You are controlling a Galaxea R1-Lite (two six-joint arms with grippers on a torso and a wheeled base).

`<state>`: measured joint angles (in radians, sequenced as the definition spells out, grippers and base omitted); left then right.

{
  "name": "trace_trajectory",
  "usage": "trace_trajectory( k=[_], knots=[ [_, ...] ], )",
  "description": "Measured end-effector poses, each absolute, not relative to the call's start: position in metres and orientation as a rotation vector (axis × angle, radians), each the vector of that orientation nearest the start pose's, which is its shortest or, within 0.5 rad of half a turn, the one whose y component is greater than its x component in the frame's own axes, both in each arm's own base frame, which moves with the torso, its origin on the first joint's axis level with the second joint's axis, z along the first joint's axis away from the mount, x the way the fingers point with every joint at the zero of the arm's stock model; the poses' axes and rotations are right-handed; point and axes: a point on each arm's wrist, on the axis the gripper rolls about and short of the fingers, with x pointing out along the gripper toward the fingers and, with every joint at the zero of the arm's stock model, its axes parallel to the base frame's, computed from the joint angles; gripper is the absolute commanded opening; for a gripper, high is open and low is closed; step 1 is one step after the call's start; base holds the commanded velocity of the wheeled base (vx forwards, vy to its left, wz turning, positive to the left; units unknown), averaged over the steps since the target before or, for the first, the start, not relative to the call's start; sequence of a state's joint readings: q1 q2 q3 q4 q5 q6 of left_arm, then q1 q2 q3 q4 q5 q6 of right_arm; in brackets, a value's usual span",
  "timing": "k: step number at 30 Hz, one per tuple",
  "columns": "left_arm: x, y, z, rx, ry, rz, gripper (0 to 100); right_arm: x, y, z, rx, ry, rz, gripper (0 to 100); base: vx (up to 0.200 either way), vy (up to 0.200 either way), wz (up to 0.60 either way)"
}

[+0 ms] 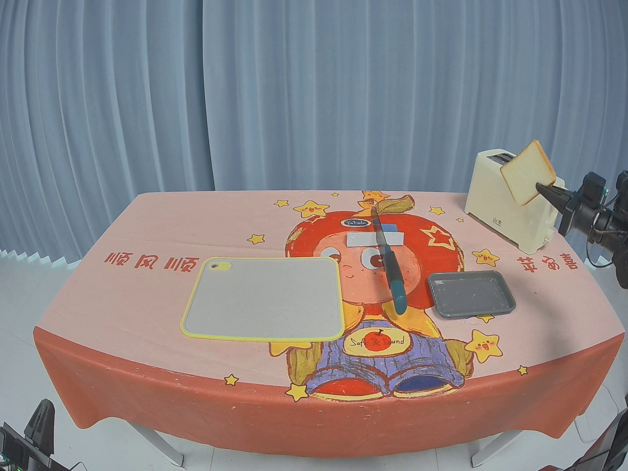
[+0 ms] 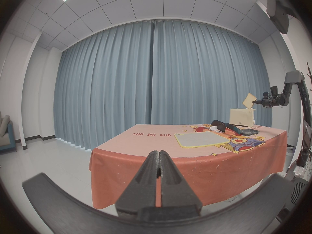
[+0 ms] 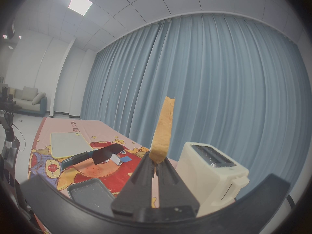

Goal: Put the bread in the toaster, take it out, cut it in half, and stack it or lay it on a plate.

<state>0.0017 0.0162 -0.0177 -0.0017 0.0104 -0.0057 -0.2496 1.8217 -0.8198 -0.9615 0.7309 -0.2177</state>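
Office-like lab room: curtain (image 1: 327, 80), panel ceiling (image 2: 162, 4), sofa (image 3: 31, 98).

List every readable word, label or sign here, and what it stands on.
"顺风顺": red characters, left side of the pink cartoon-print tablecloth.
Red characters on its right side: stylised, uncertain.
Small labels on its printed apple figure: too small.
Mark on the cream plastic toaster: too small.
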Motion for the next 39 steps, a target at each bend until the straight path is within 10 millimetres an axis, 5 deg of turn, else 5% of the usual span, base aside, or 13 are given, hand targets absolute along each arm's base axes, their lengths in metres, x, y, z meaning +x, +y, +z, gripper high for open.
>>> trace_trajectory(
  k=[20, 39],
  knots=[
    [-0.023, 0.000, 0.081, -0.006, -0.003, 0.012, 0, 0.342, -0.103, 0.241, -0.230, -0.065, 0.411, 0, 0.000, 0.000, 0.00],
    [-0.023, 0.000, 0.081, -0.006, -0.003, 0.012, 0, 0.352, -0.128, 0.252, -0.258, -0.096, 0.371, 0, 0.000, 0.000, 0.00]
  ],
)
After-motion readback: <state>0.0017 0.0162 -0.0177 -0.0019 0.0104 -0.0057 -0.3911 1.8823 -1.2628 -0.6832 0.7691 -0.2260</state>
